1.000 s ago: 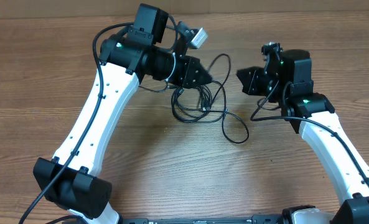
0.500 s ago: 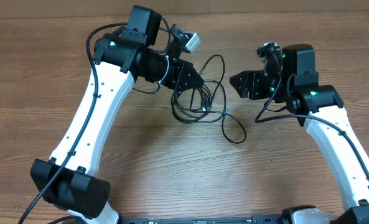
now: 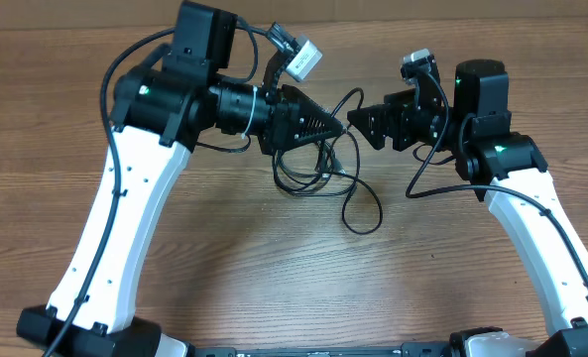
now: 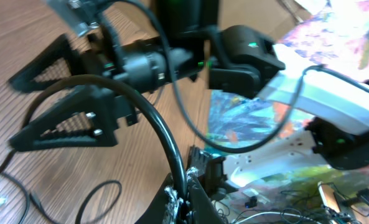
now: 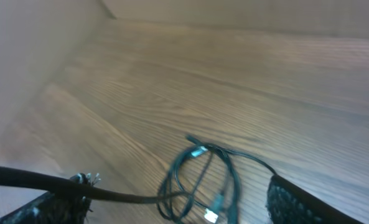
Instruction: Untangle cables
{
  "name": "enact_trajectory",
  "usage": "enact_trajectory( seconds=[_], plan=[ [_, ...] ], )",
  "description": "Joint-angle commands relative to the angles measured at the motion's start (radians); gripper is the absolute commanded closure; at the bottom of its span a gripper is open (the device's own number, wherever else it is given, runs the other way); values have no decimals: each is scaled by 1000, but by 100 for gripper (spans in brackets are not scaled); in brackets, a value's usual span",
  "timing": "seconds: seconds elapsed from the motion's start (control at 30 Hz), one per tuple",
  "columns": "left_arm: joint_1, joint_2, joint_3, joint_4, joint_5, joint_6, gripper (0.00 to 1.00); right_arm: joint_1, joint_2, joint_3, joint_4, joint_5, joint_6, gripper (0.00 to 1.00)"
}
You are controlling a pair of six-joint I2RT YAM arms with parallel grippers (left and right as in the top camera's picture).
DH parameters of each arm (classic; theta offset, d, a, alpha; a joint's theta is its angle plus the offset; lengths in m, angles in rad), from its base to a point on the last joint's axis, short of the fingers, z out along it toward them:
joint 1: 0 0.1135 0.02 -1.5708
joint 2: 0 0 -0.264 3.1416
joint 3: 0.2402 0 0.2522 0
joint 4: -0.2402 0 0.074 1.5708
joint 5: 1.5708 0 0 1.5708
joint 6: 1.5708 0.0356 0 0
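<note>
Okay, the cables (image 3: 318, 164) sit on the table (image 3: 224, 268) just past centre toward 12 o'clock. It's a small loose tangle of thin black loops. One strand trails off toward 5 o'clock and another arcs up toward 12 between the two claws.

The claws face each other across the top of it: left gripper (image 3: 335, 126) in from 9 o'clock, right gripper (image 3: 361, 127) in from 3 o'clock, tips close but apart. The tangle lies at 6 o'clock of that gap, just beside both tips from overhead. Their height above the wood: both well clear of it.

The right claw is spread wide. Its wrist view shows a finger at each bottom corner, with the tangle and its plug ends on the wood between them. The left claw's fingers overlap from above and its own wrist view is blurred, but it is closed and looks to be pinching a strand.

The tangle's long axis runs roughly 12 to 6, crosswise to both claws. My guess is that nearness is about equal, with the left tip slightly more over the loops. The next move likely has the right claw close on the strand the left claw holds up, and the left let go.
</note>
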Motion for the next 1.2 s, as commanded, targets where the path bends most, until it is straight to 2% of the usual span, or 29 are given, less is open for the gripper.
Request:
enact_trajectory(
  seconds=[0.0,0.13,0.27,0.33,0.43,0.47,0.57,0.67,0.77,0.83,0.87,0.9,1.0,1.17],
  plan=[
    [-2,-28,25,6,64,21,96,6,19,18,36,-111,-3,18],
    [-2,-28,24,6,64,2,96,34,40,18,76,-196,-3,29],
    [-2,-28,24,6,62,3,96,66,41,18,95,-198,-4,42],
    [-2,-28,24,6,59,3,96,72,41,18,107,-190,-4,55],
    [-2,-28,24,4,37,2,96,72,41,18,100,-120,-4,87],
    [-2,-28,24,0,9,2,96,72,41,18,88,-77,-3,94],
    [-2,-28,24,-23,-122,3,96,72,40,18,34,110,-3,96],
    [-2,-28,24,-60,-326,1,96,72,38,18,-31,349,8,96],
    [-2,-27,24,-95,-581,-55,88,72,21,29,-107,570,27,96],
    [-2,-27,20,-111,-747,-113,64,72,4,60,-164,666,27,96],
    [-2,-27,19,-118,-819,-137,56,72,-4,82,-191,702,26,96],
    [-2,-27,19,-123,-870,-154,52,72,-14,110,-220,732,26,96],
    [-2,-26,18,-122,-951,-201,48,72,-38,236,-314,793,26,96],
    [-2,-19,9,-97,-951,-222,45,72,-56,455,-394,791,26,96]
  ],
)
